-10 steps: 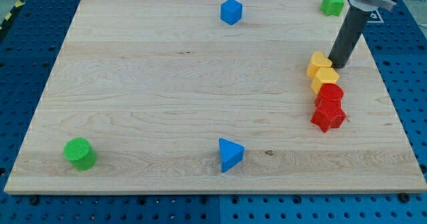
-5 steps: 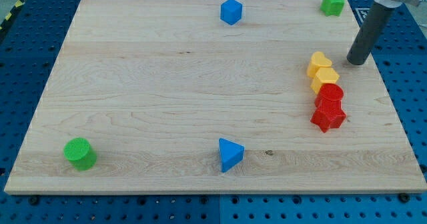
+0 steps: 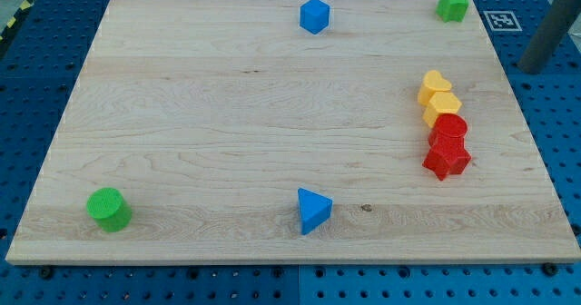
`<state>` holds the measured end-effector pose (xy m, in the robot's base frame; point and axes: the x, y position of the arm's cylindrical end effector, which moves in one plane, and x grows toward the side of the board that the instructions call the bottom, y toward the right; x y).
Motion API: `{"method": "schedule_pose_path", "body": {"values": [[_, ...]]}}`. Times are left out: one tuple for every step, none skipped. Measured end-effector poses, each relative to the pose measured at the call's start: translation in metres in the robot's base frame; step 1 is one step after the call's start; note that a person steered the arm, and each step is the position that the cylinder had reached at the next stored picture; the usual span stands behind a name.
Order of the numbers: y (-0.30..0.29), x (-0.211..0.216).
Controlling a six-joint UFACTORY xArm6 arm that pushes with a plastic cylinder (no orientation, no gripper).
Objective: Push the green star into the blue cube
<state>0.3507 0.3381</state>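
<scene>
The green star [image 3: 451, 4] sits at the board's top right corner. The blue cube [image 3: 314, 15] sits near the top edge, left of the star and well apart from it. My tip [image 3: 533, 67] is off the board, past its right edge, to the right of and below the green star. It touches no block.
Two yellow blocks [image 3: 438, 97] and two red blocks [image 3: 447, 146] form a column near the right edge. A blue triangular block [image 3: 313, 210] lies at bottom centre. A green cylinder [image 3: 109, 208] stands at bottom left. The wooden board [image 3: 227, 123] lies on blue pegboard.
My tip has moved right and slightly up, from beside the upper yellow block to off the board's right edge. No block has moved.
</scene>
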Motion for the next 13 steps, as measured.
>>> {"method": "schedule_pose_path", "body": {"values": [[0.007, -0.032], [0.007, -0.060], [0.001, -0.114], [-0.010, -0.153], [-0.044, -0.157], [-0.051, -0.130], [-0.053, -0.119], [-0.063, -0.118], [-0.078, -0.107], [-0.094, -0.105], [-0.114, -0.103], [-0.128, -0.103], [-0.128, -0.103]]}}
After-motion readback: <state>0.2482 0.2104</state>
